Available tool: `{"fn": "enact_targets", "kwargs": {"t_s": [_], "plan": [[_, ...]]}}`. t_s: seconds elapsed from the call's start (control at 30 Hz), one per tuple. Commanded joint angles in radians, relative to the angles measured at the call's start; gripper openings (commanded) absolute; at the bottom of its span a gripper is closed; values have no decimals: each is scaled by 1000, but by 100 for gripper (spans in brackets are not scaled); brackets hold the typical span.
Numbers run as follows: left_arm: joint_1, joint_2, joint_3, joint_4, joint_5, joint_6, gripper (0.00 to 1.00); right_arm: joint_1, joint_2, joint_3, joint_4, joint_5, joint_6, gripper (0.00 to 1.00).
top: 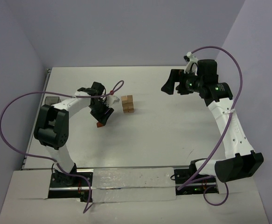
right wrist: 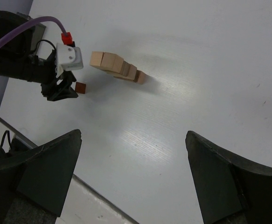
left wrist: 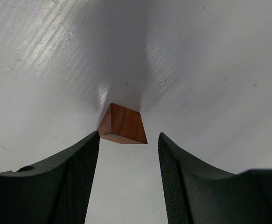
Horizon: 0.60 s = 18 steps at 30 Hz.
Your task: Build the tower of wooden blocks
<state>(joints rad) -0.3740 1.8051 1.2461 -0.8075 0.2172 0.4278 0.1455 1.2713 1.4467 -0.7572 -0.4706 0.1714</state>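
1. Overhead, look a little left of the middle of the white table for the tan cubes: stacked into a short upright column, several high, exact count hard to tell.
2. Just left of that column and nearer the arm bases, find the reddish-brown wedge block: lying alone on the table, apart from the cubes and not on the stack.
3. Note the left gripper angled down close over the wedge, jaws parted, gripping nothing.
4. From the left wrist view: wedge sitting flat on the table, just beyond the tips of the two dark fingers and centred on the gap between them, with a sliver of white showing on its right side; on its left side, cannot tell whether touching.
5. Far right of the column, well apart from every block: right gripper raised above the table, jaws spread wide, holding nothing, open end turned toward the cubes.
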Motion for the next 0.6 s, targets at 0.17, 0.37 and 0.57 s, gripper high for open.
{"fn": "enact_targets", "kwargs": {"t_s": [0.17,0.37,0.57], "plan": [[-3,-33,26,22,20,134,63,-12,-5,-21,50,-46,13,100],[-3,-61,36,-19,96,244,66,-14,-1,-23,50,-49,13,100],[-3,-42,47,-32,109,291,64,-16,2,-25,53,-52,17,100]]}}
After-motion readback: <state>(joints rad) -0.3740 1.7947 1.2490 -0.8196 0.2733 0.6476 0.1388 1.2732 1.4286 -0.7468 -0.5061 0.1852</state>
